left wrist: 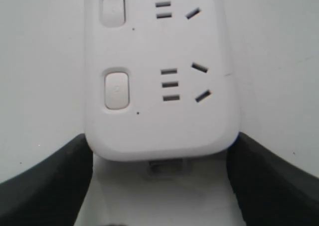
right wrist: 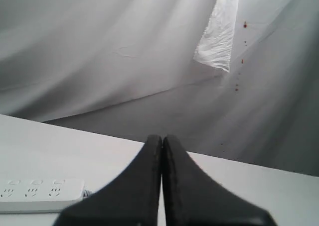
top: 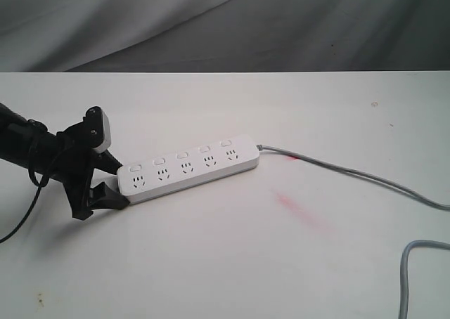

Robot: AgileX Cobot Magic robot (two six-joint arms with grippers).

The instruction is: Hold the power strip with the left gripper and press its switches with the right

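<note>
Exterior view. The left gripper (top: 121,184) closes on the near end of the power strip (top: 186,166), one black finger on each long side. The strip lies on the white table (top: 211,263) and runs away from the claw. Its five switches (top: 182,154) form a row along the far edge, and the grey cord (top: 351,170) leaves the end farthest from the claw. The cord is cut off by the frame edge. A pink smear (top: 302,210) marks the table past that far end. The right gripper is out of frame here.

Left wrist view. Only the gripped end of the strip shows, and the rest is cropped. Both fingers (left wrist: 45,186) touch its rounded corners. Two switches are whole. A small recess on the strip's end face is too blurred to read.

Right wrist view. The right gripper (right wrist: 162,139) is closed on nothing, pads pressed together, raised off the table. The strip lies well apart from its tips with three socket groups (right wrist: 32,191) showing. The remainder is cropped, and one finger hides part of the cord end. Grey cloth (right wrist: 99,61) fills the background.
</note>
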